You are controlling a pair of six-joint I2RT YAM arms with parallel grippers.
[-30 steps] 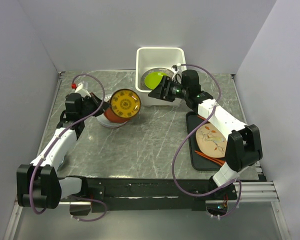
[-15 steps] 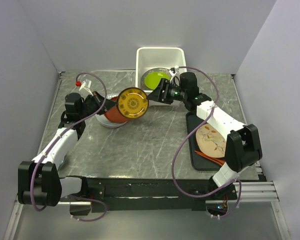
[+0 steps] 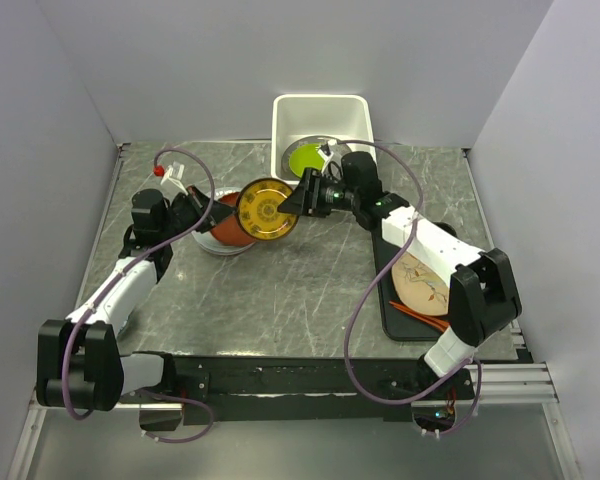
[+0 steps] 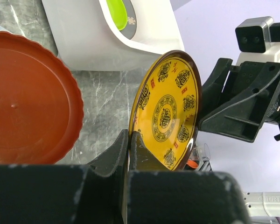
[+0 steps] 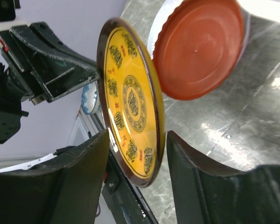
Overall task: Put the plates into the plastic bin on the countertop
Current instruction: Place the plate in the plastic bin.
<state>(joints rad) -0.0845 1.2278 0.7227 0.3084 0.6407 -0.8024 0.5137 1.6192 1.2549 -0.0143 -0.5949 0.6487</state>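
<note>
Near frame centre, the yellow plate point(image 3: 266, 210) is held on edge, clamped by the left gripper point(image 4: 129, 140), its far rim straddled by the parted right gripper point(image 5: 136, 140).

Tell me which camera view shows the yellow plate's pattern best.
Left wrist: the yellow plate is large, its medallions sharp, only its lower rim hidden by the left tool. Right wrist shows the plate obliquely, between the fingers of the right tool; top external shows it small, face-on.
</note>
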